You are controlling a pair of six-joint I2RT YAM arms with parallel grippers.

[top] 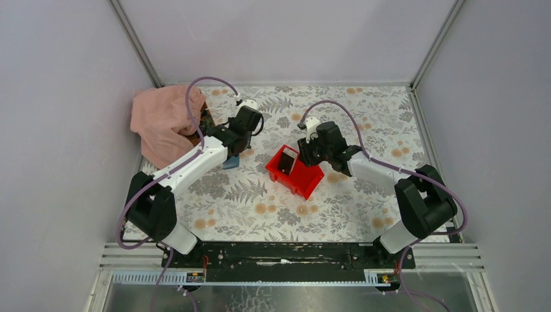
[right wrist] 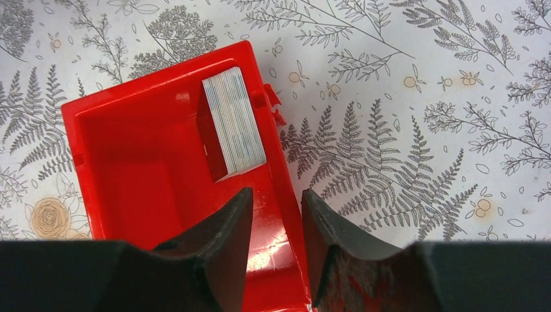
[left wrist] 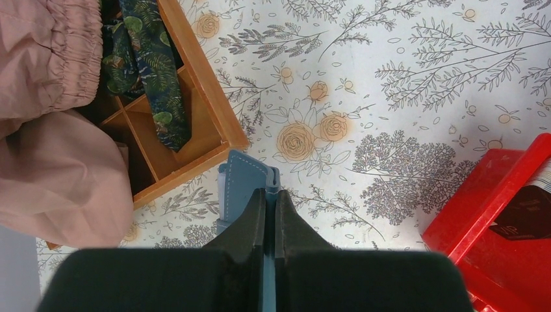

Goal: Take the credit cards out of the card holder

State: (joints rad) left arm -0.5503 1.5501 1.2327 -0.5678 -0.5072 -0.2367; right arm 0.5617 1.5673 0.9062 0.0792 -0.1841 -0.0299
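Clenches the left pincer (left wrist: 271, 194) hard on the blue wallet (left wrist: 243, 179), edge-on between the fingers, just right of the wooden tray (left wrist: 208, 110) and the pink cloth (left wrist: 52, 175) at the far left of the bench (left wrist: 403, 97). Cannot tell whether resting on the bench or hanging just above it. Cannot tell either whether hiding anything more inside, not from this edge-on angle.

Over on the right, hangs the right pincer (right wrist: 276, 194) above the rim of the red bin (right wrist: 140, 169), jaws parted, gripping nothing. Shows a neat stack of cards (right wrist: 235, 120) in that bin, standing on edge and leaning against one wall. Looks well along, then, maybe close to done.

Now for the dangers. Risks a slip: bites only a narrow strip of the wallet, so could twist or drop with any tug from the other side. Risks snagging the bin: sits right over the red wall with those parted fingers, so could clip it on a careless descent or swing, tip it, and spill the stack onto the bench. Risks toppling the leaning stack with any knock, too. And, reaching into the wallet for more, could pinch two at once or drag the whole wallet out of the left grip.
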